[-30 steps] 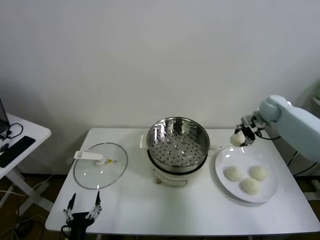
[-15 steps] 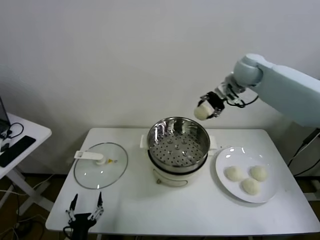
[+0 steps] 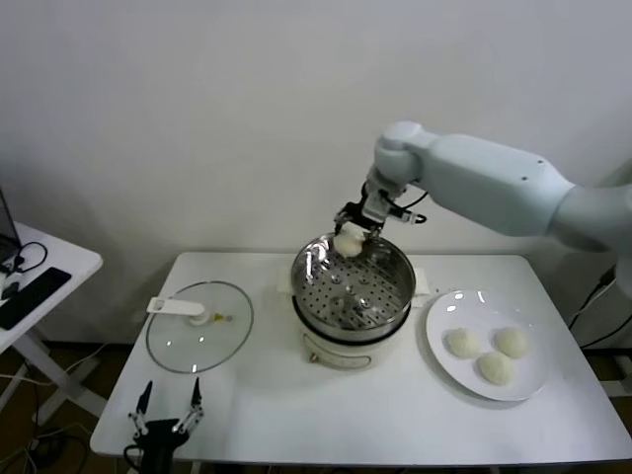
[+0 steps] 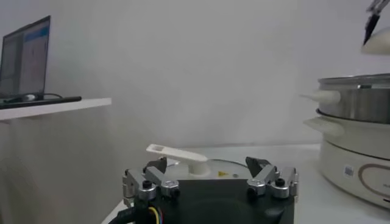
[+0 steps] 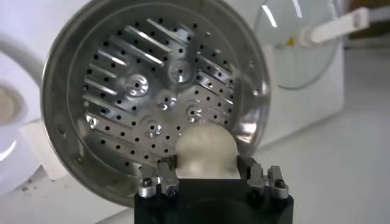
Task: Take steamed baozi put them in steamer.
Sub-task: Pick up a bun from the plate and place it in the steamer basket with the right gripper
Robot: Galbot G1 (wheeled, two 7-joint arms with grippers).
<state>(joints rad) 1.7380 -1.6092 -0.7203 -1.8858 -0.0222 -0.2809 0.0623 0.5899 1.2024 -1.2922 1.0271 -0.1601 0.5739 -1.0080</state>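
Note:
My right gripper [image 3: 351, 235] is shut on a cream-white baozi [image 3: 349, 240] and holds it above the far rim of the steamer [image 3: 318, 262], a shiny steel basket with a perforated floor on a white cooker base. In the right wrist view the baozi [image 5: 206, 150] sits between the jaws over the steamer's empty floor [image 5: 143, 97]. Three more baozi [image 3: 459, 342] [image 3: 511, 341] [image 3: 495, 367] lie on the white plate [image 3: 532, 382] to the right. My left gripper [image 3: 167, 411] hangs open and empty above the table's front left part.
A flat glass lid [image 3: 174, 349] with a white handle lies on the table left of the steamer, also showing in the left wrist view [image 4: 178, 156]. A side table [image 3: 59, 259] with a dark device stands at far left. A wall runs behind the table.
My right gripper has carried the baozi leftward from above the plate to over the steamer's far rim and raised it. The left arm has stayed put.

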